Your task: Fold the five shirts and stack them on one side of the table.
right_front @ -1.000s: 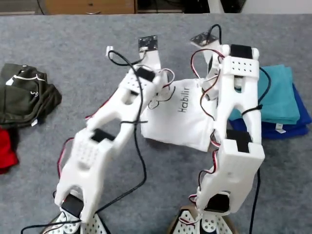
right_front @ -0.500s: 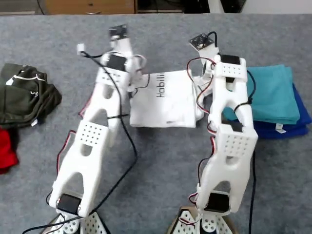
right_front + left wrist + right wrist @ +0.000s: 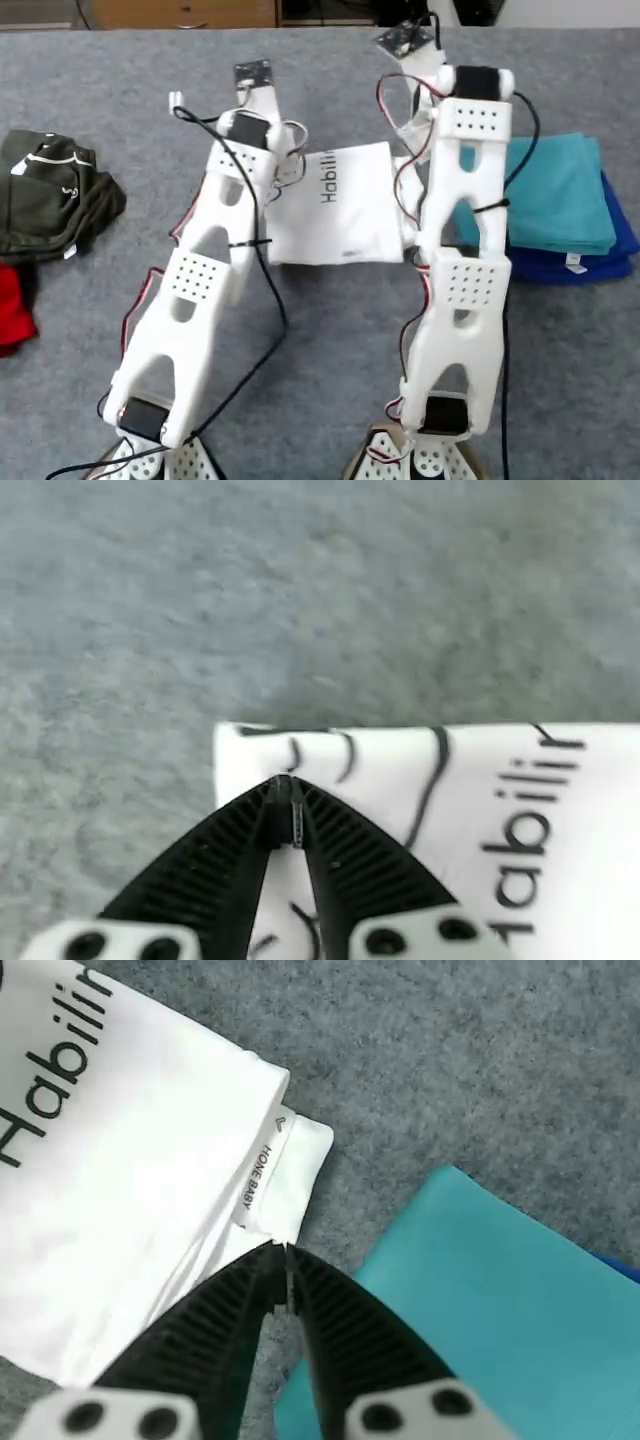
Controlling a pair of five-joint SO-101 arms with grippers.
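1. Two grippers, both at the cloth. First the left gripper: ribbed black jaws pressed together, tip over the white folded shirt w/ black lettering, near one corner. Can't tell if any fabric is caught betw. them.
2. Over to the right gripper: jaws pressed together too. The tip sits at the white shirt's opposite edge, just beside the sewn-in label, at the gap betw. white cloth and the teal folded shirt.
3. The white shirt lies flat on the grey felt-like table cover, mid-table, w/ one arm's head at each side edge.
4. Here's the relation that counts: the stack lies to the right-arm side of the white shirt, close by but apart, w/ a strip of grey betw. them. That stack is the teal shirt on top of a dark blue folded shirt.
5. The white shirt spans side to side betw. the arms and its lettering runs away from the bases. The right arm is nearer the stack. Prob. next: open the right gripper. The left side has farther to travel, so the fold may slump if the arms aren't in step.
6. Far left side: a dark olive crumpled shirt and a red shirt at the table edge, neither folded yet. Approx. halfway thru, I'd say.
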